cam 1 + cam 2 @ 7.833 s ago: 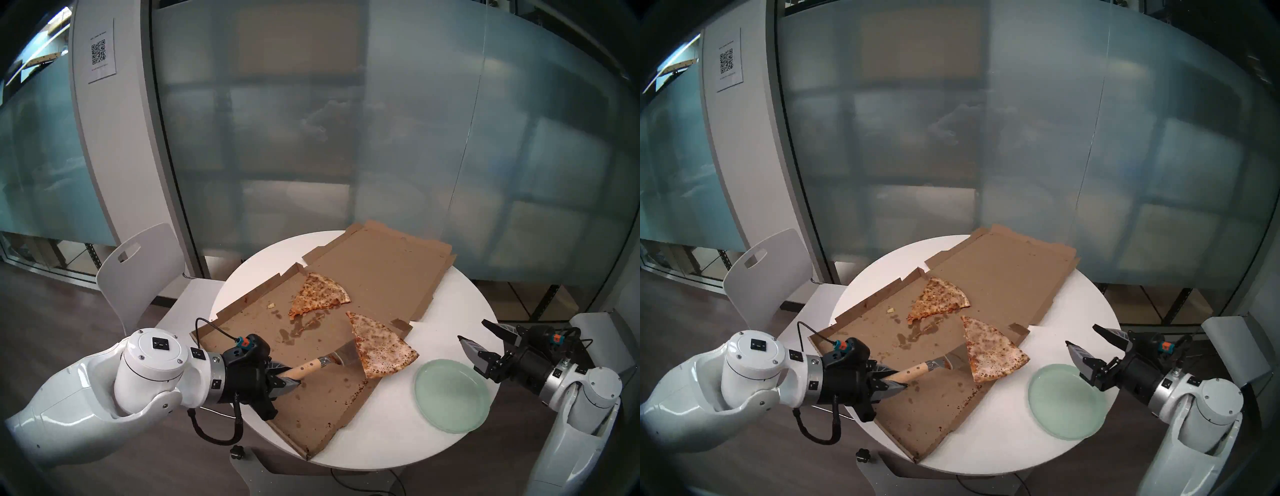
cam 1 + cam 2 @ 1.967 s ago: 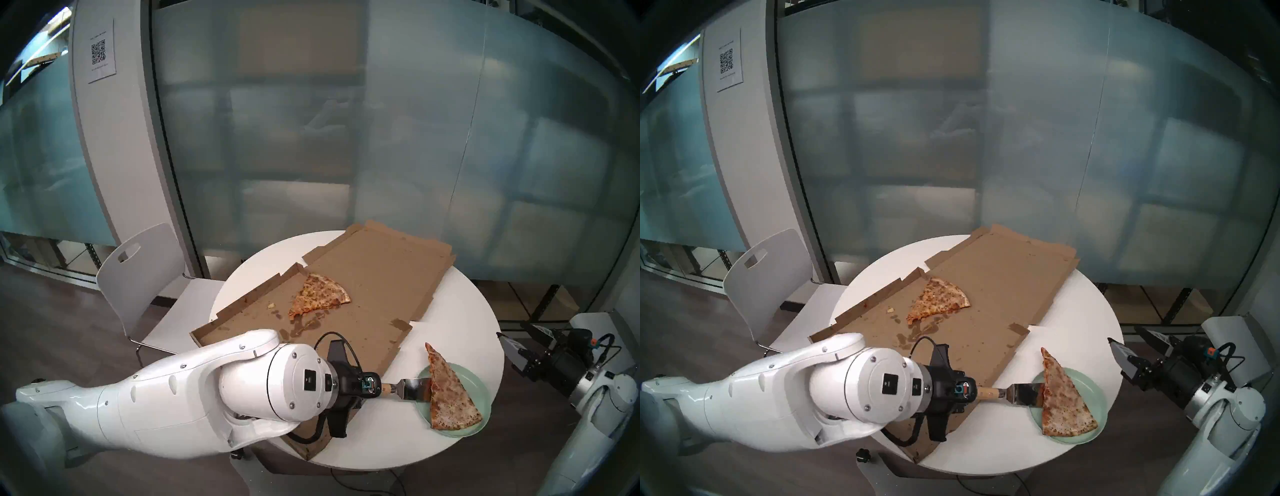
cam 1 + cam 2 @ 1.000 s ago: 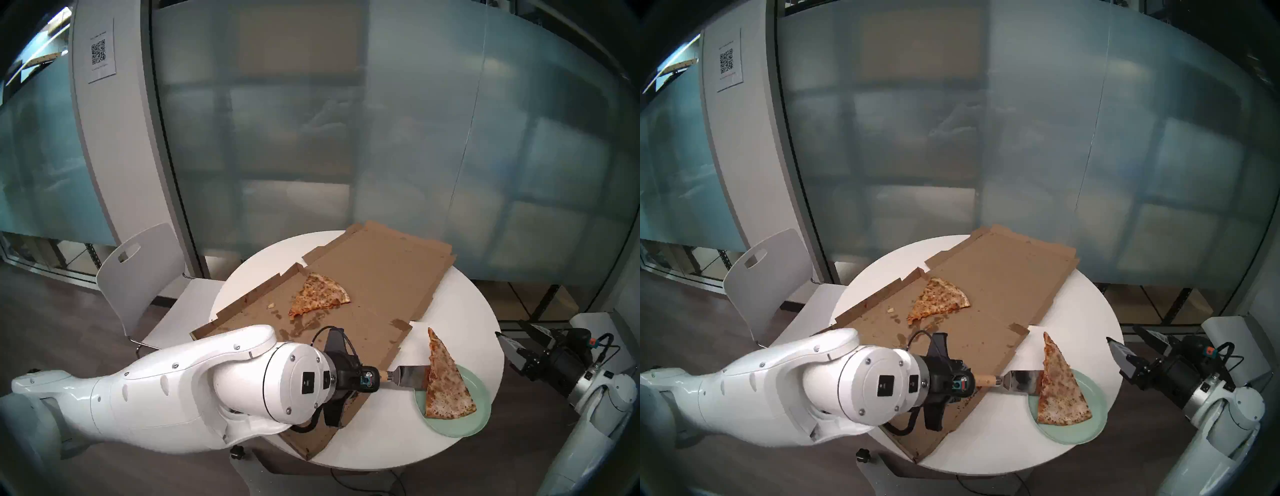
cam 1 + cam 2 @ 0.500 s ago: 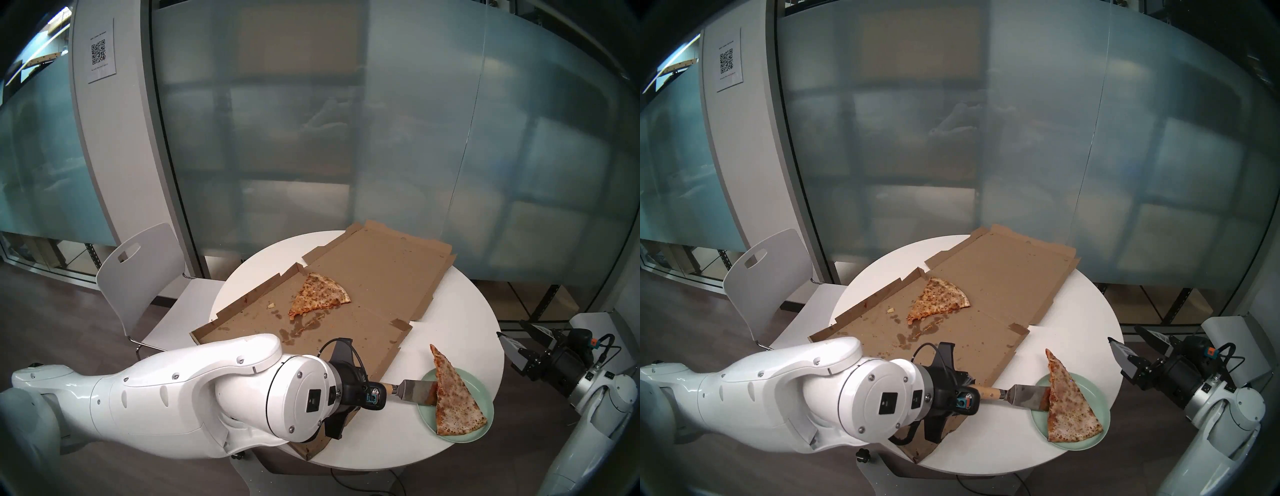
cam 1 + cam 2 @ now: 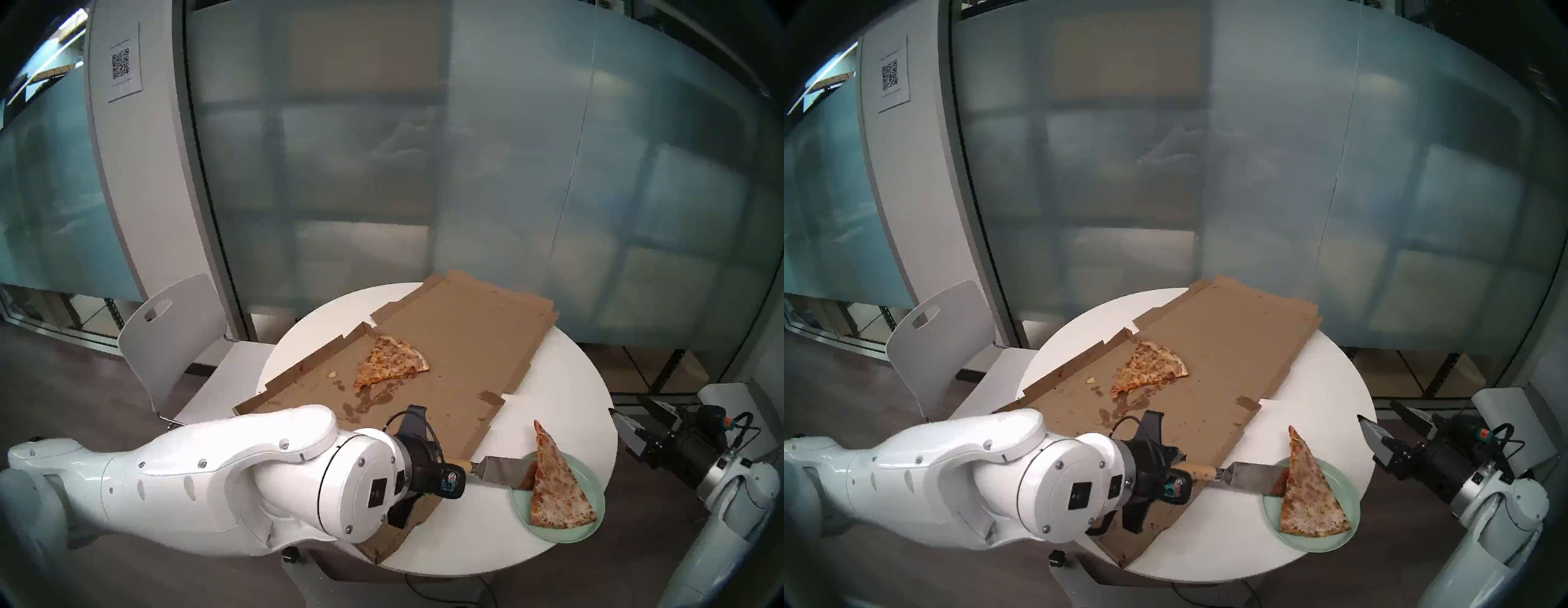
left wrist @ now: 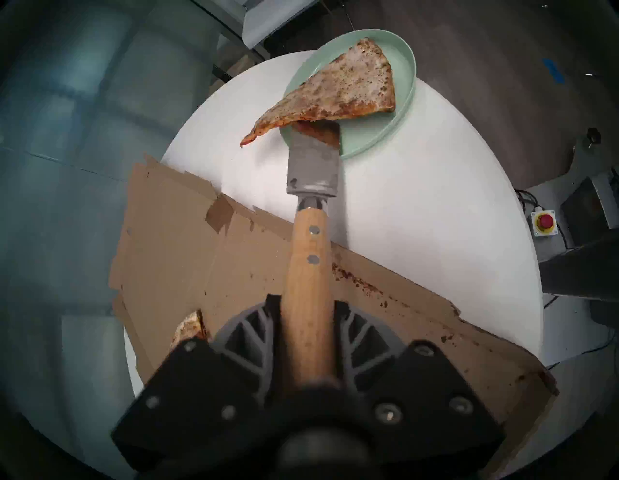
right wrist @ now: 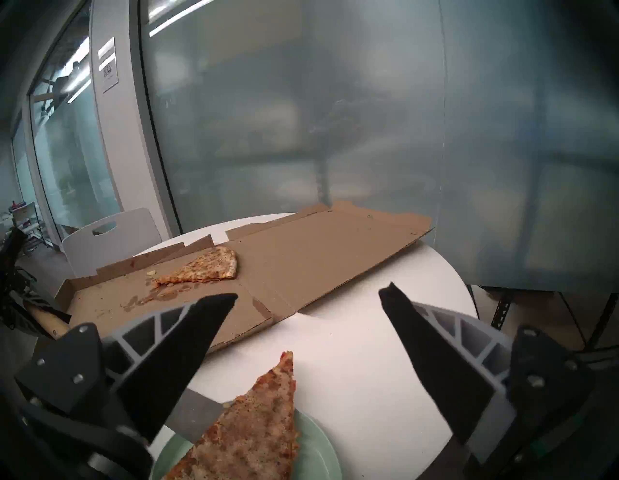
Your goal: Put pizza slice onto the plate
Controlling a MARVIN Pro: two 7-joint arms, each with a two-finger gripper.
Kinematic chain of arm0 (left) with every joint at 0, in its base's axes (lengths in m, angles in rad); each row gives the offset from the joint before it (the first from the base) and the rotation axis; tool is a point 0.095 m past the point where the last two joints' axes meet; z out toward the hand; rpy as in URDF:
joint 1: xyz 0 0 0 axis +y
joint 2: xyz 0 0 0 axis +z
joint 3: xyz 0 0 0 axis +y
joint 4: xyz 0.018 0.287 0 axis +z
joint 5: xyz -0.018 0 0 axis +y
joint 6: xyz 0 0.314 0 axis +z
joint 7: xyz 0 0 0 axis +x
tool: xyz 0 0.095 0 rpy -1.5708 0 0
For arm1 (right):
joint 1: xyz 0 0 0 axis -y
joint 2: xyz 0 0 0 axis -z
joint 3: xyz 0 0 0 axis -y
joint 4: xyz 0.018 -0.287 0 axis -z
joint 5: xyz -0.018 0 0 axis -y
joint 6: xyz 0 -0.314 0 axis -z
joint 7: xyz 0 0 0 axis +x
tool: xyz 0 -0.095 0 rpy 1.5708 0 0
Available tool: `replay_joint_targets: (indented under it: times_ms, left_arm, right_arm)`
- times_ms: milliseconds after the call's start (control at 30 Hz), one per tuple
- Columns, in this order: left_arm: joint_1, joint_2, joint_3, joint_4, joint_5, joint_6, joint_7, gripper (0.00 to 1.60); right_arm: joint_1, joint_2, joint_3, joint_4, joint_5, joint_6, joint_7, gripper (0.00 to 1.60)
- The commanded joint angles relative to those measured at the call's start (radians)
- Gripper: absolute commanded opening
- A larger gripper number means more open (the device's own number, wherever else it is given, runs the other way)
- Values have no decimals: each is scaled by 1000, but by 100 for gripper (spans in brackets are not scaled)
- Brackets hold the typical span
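The pizza slice (image 5: 555, 488), long and pale with brown speckles, lies with its wide end on the mint-green plate (image 5: 592, 526) at the table's near right. Its point sticks out past the far rim. A metal spatula (image 5: 502, 469) with a wooden handle slants down onto the plate, and only its front edge is under the slice's left side. My left gripper (image 6: 306, 301) is shut on the spatula handle. My right gripper (image 7: 310, 292) hangs open and empty just right of the plate, over the table edge. The wrist view shows the slice (image 6: 341, 90) and plate (image 6: 407, 67).
An opened brown pizza box (image 5: 458, 339) covers the middle of the round white table (image 5: 551, 382). In it lies a shorter orange-brown slice (image 5: 390, 361) among grease stains. A white chair (image 5: 169, 331) stands at the far left. A red stop button (image 6: 544, 223) sits below the table.
The slice has come over from the pizza box's right edge onto the plate. The spatula has tilted and drawn back left, leaving only its tip under the slice. The right arm has moved a little to the right.
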Motion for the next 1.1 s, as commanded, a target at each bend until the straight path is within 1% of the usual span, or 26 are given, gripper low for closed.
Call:
replay_joint_targets:
  times_ms: [0, 333, 467, 500, 533, 633, 900, 1067]
  left_arm:
    - [-27, 9, 0, -29, 43, -2, -17, 0]
    - [-49, 27, 19, -37, 107, -2, -70, 0]
    - [-47, 36, 21, -31, 120, -2, -86, 0]
    - [-48, 39, 24, -28, 123, -2, -90, 0]
    - [-59, 42, 40, -25, 139, -2, -99, 0]
    - [-58, 43, 44, -21, 152, -2, -104, 0]
    - [-72, 44, 35, -22, 166, -2, -132, 0]
    - [-75, 59, 28, -22, 172, -2, -142, 0]
  right_arm:
    - [-2, 0, -6, -18, 13, -5, 18, 160]
    - [-2, -4, -12, -18, 8, -7, 15, 160]
    - [0, -4, -14, -22, 8, -5, 15, 160]
    - [1, -4, -14, -23, 8, -4, 15, 160]
    - [1, -3, -14, -24, 8, -3, 15, 160]
    - [3, -2, -14, -23, 8, -3, 14, 160]
    - [5, 3, -14, -19, 8, 0, 14, 160]
    - [5, 4, -16, -18, 8, 1, 13, 160]
